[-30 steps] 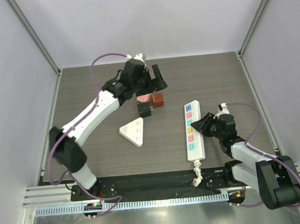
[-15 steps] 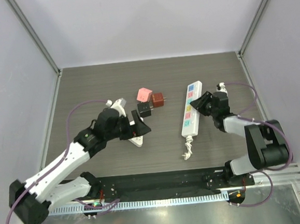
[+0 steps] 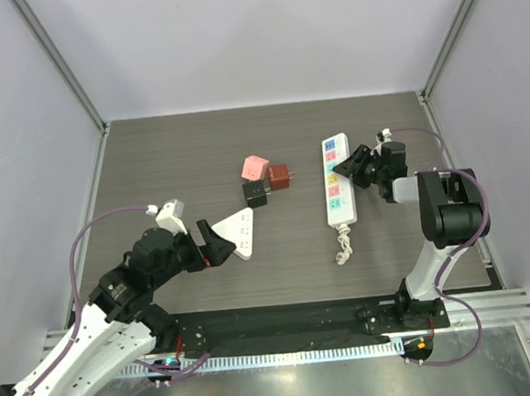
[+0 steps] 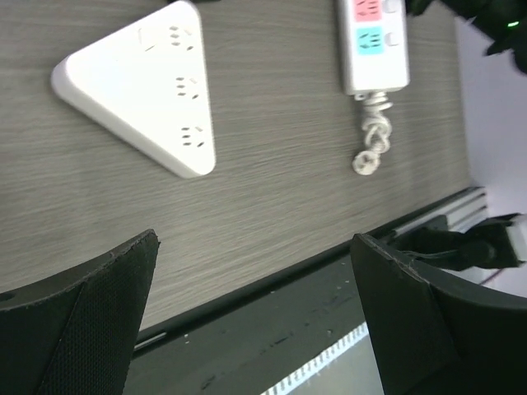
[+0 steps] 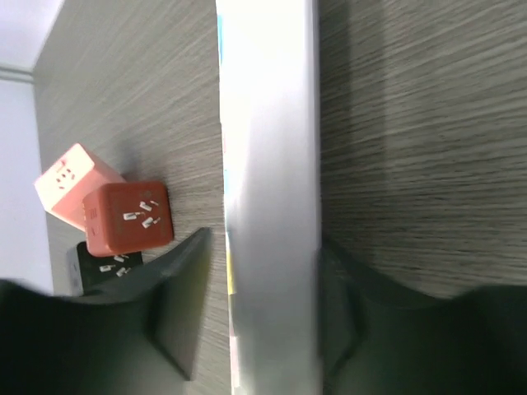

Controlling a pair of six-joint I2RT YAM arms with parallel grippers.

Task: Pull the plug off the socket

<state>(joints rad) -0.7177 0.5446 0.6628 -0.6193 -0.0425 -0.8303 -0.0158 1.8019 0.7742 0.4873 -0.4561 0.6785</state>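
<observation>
The long white power strip lies right of centre with its knotted cord toward me. No plug sits in its coloured outlets. Three loose cube plugs lie left of it: pink, red and black. My right gripper reaches in from the right. In the right wrist view the gripper has a finger on each side of the strip, and is opening. My left gripper is wide open and empty beside the white triangular plate. It shows open in the left wrist view.
The left wrist view shows the triangular plate, the strip's near end and the table's front edge with the black rail. The red plug and pink plug lie left of the strip in the right wrist view.
My left arm has drawn back from the far plugs to the near left, beside the triangular plate. My right gripper has slid the power strip away from me.
</observation>
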